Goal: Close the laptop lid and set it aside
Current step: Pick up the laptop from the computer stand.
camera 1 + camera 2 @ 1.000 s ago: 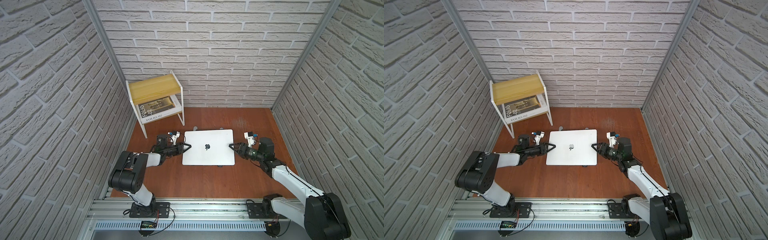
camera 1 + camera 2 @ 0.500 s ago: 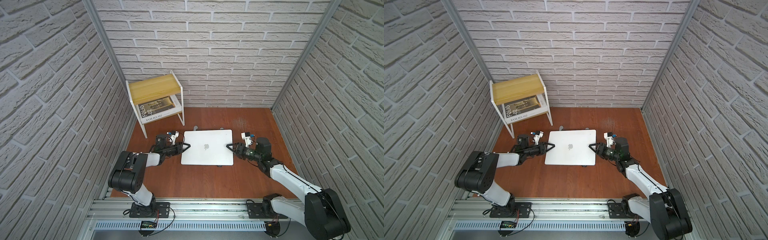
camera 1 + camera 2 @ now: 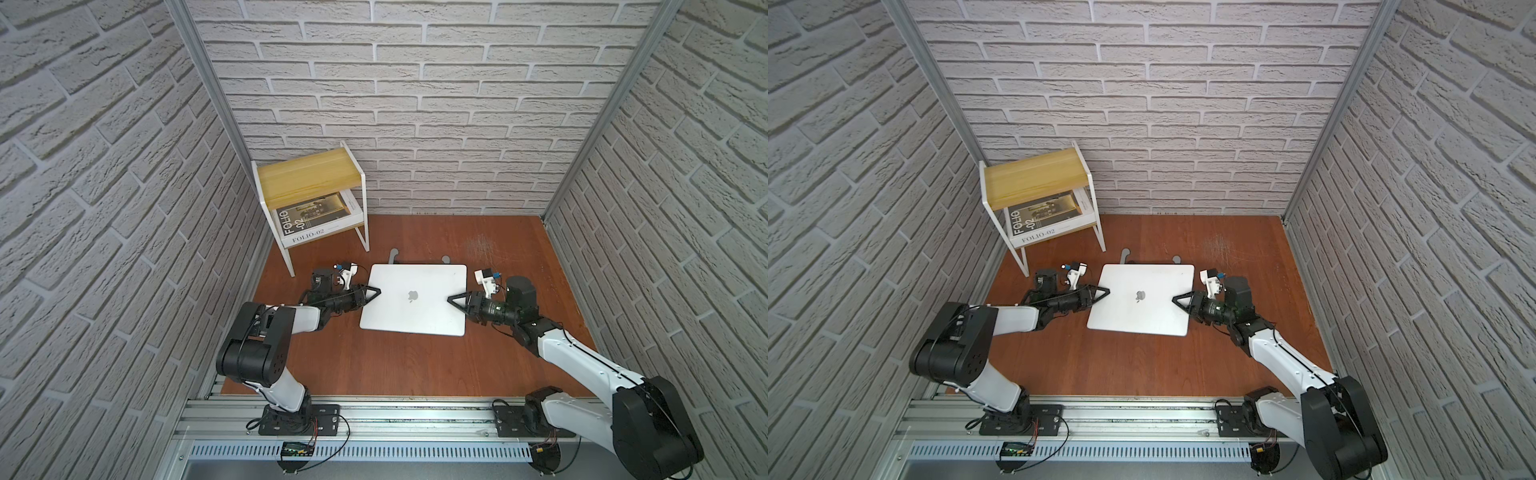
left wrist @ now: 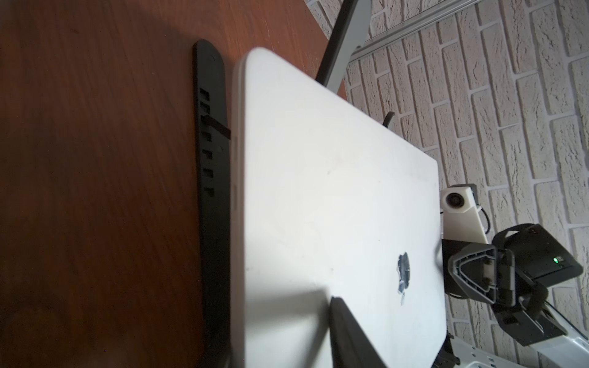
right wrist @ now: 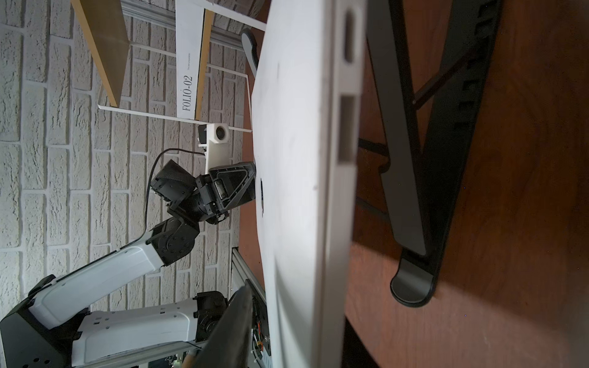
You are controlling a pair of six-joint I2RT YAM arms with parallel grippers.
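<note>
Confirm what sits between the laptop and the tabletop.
The grey folding stand sits under the laptop, on the table; the right wrist view shows it best.

One laptop point(image 3: 413, 299) sits on one grey stand point(image 3: 394, 253). At the far left, one shelf rack point(image 3: 307, 178) holds one book point(image 3: 316, 226). There are two robot arms, the left arm point(image 3: 291, 321) and the right arm point(image 3: 582, 353).

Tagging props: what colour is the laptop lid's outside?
Laptop lid: plain silver-white, small shiny apple logo; clearest in a top view.
</note>
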